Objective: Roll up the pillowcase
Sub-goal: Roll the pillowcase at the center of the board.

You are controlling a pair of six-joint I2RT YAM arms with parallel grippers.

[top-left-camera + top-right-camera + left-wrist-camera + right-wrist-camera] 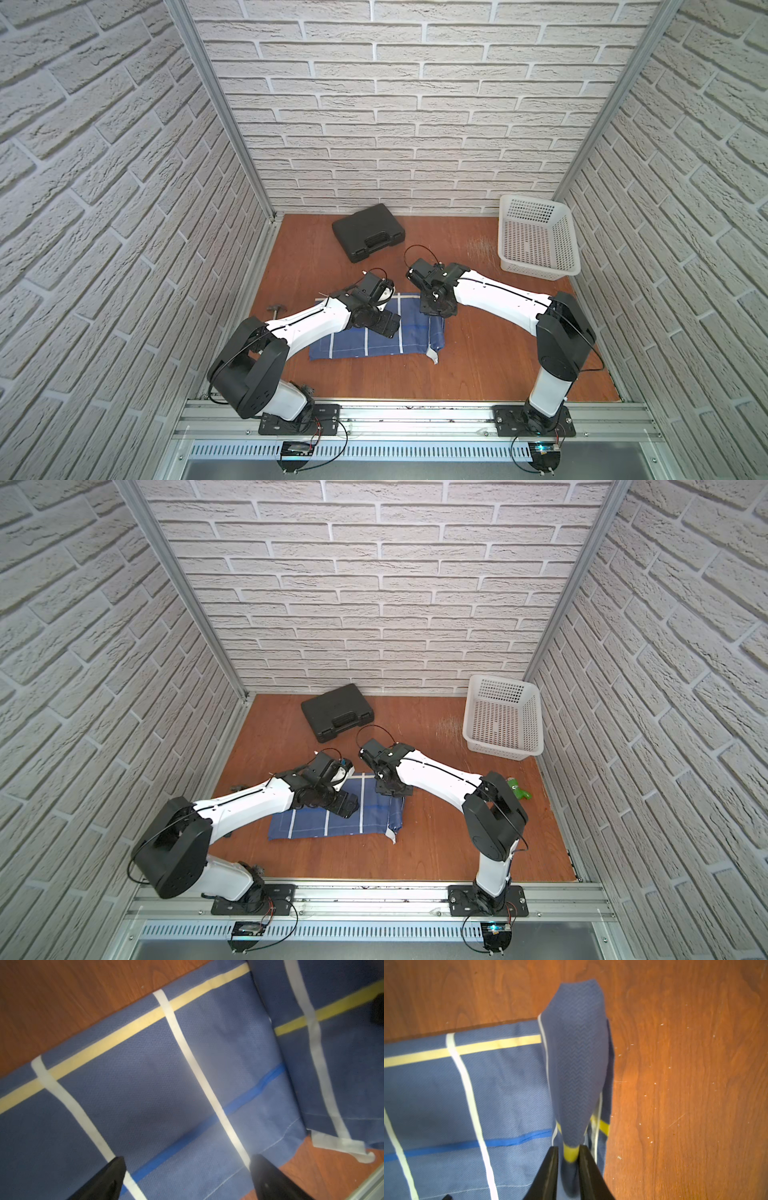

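Pillowcase (pixel 374 343) lies flat on the wooden surface (pixel 478 365), with its right end folded over. The left pincer (pixel 188 1158) hangs over the cloth's middle, jaws spread wide. The right pincer (pixel 569 1149) pinches a raised fold at the cloth's far right edge, on the yellow stripe.

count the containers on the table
2: a black case at the back middle and a white basket in the back right corner; others may be hidden.
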